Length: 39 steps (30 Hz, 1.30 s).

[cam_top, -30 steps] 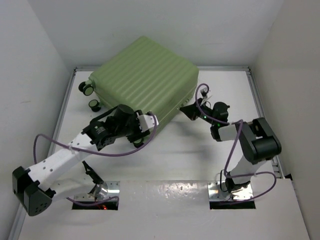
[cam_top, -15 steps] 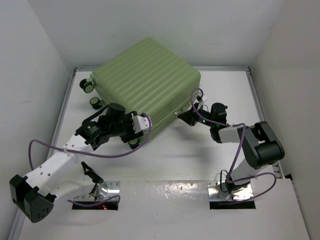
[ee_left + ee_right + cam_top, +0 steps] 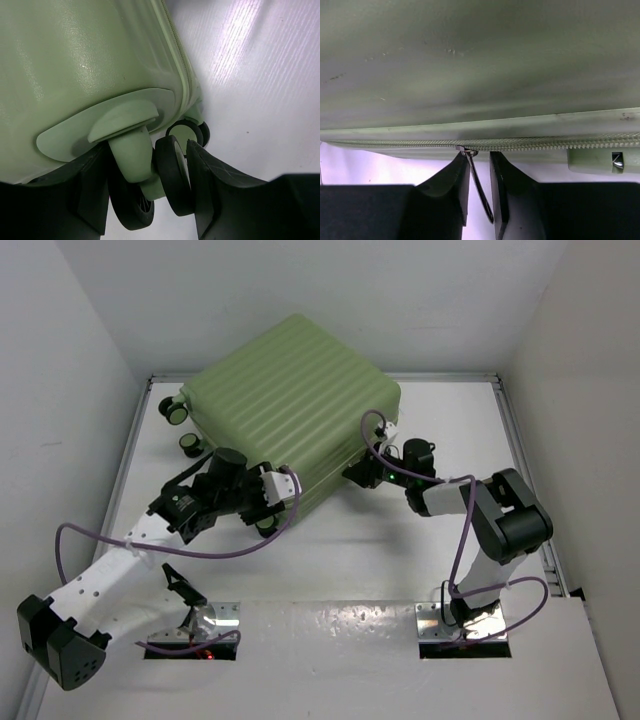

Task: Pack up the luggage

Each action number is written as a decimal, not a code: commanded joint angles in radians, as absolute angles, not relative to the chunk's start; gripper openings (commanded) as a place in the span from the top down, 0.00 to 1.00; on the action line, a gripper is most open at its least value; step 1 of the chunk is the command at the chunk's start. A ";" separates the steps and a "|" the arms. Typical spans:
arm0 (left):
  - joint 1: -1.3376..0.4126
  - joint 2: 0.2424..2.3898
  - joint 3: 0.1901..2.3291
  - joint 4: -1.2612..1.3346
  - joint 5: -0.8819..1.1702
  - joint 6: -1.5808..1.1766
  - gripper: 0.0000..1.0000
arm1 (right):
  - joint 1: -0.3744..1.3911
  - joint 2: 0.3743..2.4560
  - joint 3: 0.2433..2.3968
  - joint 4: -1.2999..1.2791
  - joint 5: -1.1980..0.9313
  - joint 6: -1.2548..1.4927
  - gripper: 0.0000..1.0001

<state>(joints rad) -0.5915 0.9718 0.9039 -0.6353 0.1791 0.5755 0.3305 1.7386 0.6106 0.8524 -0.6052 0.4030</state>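
Pale-green ribbed shell: the luggage point(image 3: 290, 395) is closed and sits on the far left part of the white desk point(image 3: 400, 540), set cornerwise to the desk edges.

Edges and room: a metal rail runs along the left edge point(image 3: 130, 465) and the right edge point(image 3: 520, 440) of the desk. Two black casters point(image 3: 173, 414) point(image 3: 190, 448) stand just beside the left rail. From above, the far corner of the shell reaches the foot of the far wall point(image 3: 400, 300). Open desk surface shows between the luggage and the right rail, and between it and the arm bases at the near edge.

Surface and room: the desk is white, glossy and scuffed. Plain white walls close it in on the left point(image 3: 60, 390), far and right point(image 3: 590, 390) sides.

Orientation: the wheeled end faces left and near. The long axis and the ribs run from near left to far right. The zipper line point(image 3: 545, 143) runs along the near right side.

Left tool point(image 3: 147, 160): at the near corner of the luggage, closed about the caster wheel point(image 3: 172, 175) and its green fork, one finger against each side.

Right tool point(image 3: 479, 157): at the near right side, directly under the zipper line. Its fingers stand narrowly apart, and the dark zipper pull point(image 3: 479, 190) hangs in the gap, not pinched.
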 commanded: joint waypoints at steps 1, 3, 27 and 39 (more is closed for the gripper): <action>-0.552 0.976 0.848 -0.650 0.103 0.620 1.00 | 0.351 1.740 0.658 0.893 -0.554 0.410 0.77; -0.552 0.965 0.838 -0.650 0.103 0.611 1.00 | 0.357 1.740 0.663 0.894 -0.529 0.410 0.76; -0.198 1.051 0.833 -0.736 0.009 0.589 1.00 | 0.235 1.649 0.612 0.818 -0.176 0.223 1.00; 0.051 1.472 1.093 -0.534 -0.101 0.600 1.00 | 0.183 1.877 0.909 0.813 -0.087 0.071 1.00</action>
